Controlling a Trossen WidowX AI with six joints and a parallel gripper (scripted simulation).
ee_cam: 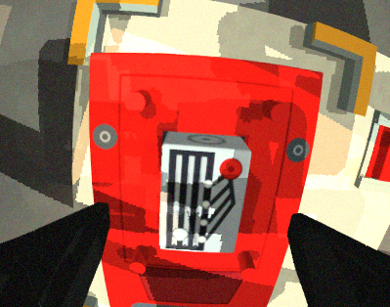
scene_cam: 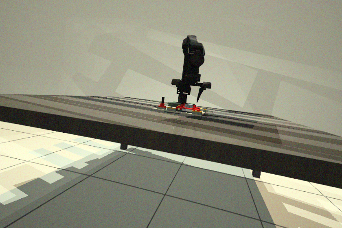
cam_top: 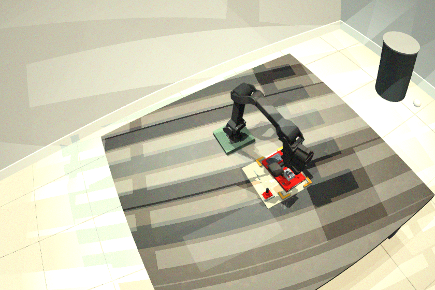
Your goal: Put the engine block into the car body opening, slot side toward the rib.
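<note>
The grey-white engine block [cam_top: 288, 173] [scene_cam: 189, 106] [ee_cam: 200, 196] stands in the opening of the red car body [cam_top: 288, 185] [ee_cam: 210, 105]. Its striped top with a red round cap faces up in the wrist view, and it looks square to the opening. It rises a little above the red surface in the exterior view; its exact depth cannot be told. The slot and the rib are not visible. My gripper [scene_cam: 189, 101] [ee_cam: 201, 221] is open, with one finger on each side of the block and a wide gap on both sides. The fingers touch nothing visible.
The car body lies on a cream board [cam_top: 259, 182] [ee_cam: 195, 24] between orange corner brackets [cam_top: 284, 195] [ee_cam: 368, 80]. A small red piece with a black peg [cam_top: 267, 194] [scene_cam: 162, 105] stands beside it. The arm's green base plate [cam_top: 221, 140] is behind.
</note>
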